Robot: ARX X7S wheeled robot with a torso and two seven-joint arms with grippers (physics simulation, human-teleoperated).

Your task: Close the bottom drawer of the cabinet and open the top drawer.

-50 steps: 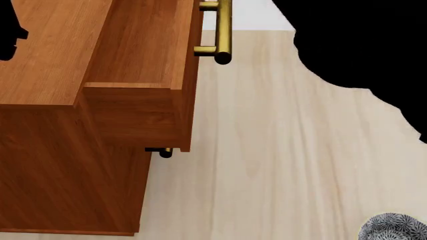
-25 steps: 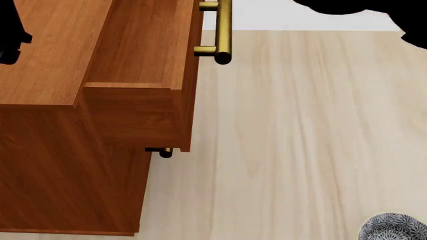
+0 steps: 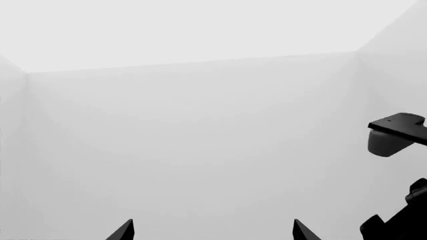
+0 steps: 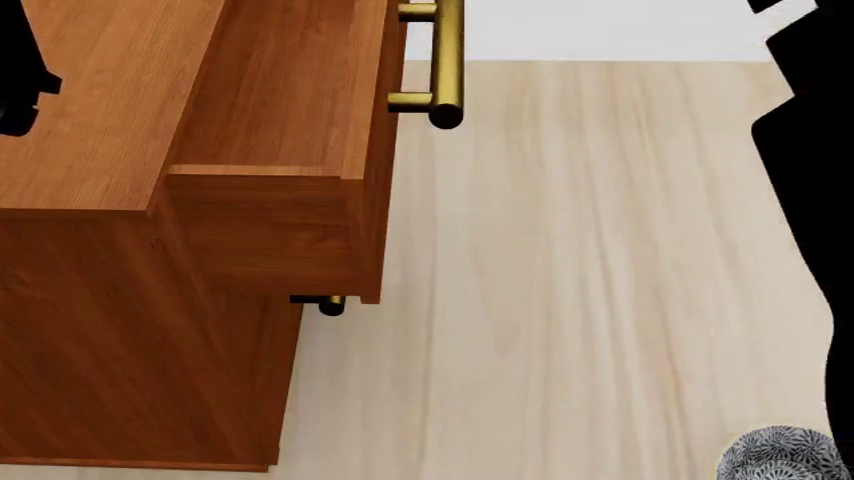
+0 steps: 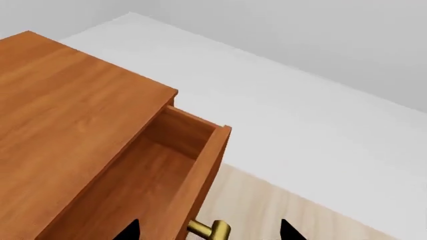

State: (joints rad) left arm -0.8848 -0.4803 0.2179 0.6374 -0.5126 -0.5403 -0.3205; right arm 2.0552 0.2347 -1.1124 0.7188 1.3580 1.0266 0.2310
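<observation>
The right arm (image 4: pixel 814 230) is what changed: 1 s ago it filled the head view's 1–2 o'clock corner, half a sec ago only a sliver at 12–1 o'clock, now it's a dark mass down the 3 o'clock edge. Cabinet (image 4: pixel 94 110) and drawers sit exactly as before, so nothing on the task items has shifted in that time.

The top drawer (image 4: pixel 287 90) is pulled out from the cabinet, tray open and bare inside, brass handle (image 4: pixel 447 60) at 12 o'clock in head view. A bit of dark handle end (image 4: pixel 324 303) pokes out under it, approx flush w/ the cabinet front; whether that's the middle or bottom drawer, can't tell. Bottom drawer itself isn't clearly in view.

Right end effector (image 5: pixel 209 229): fingertips apart, nothing between them, hovering high and off to the right of the open top drawer, away from its handle. Left end effector (image 3: pixel 212 231): tips apart too, empty, pointing at a blank wall, away from the cabinet.

My read: top drawer looks done, arm seems to be backing off or repositioning; bottom-drawer status unconfirmed from here
</observation>
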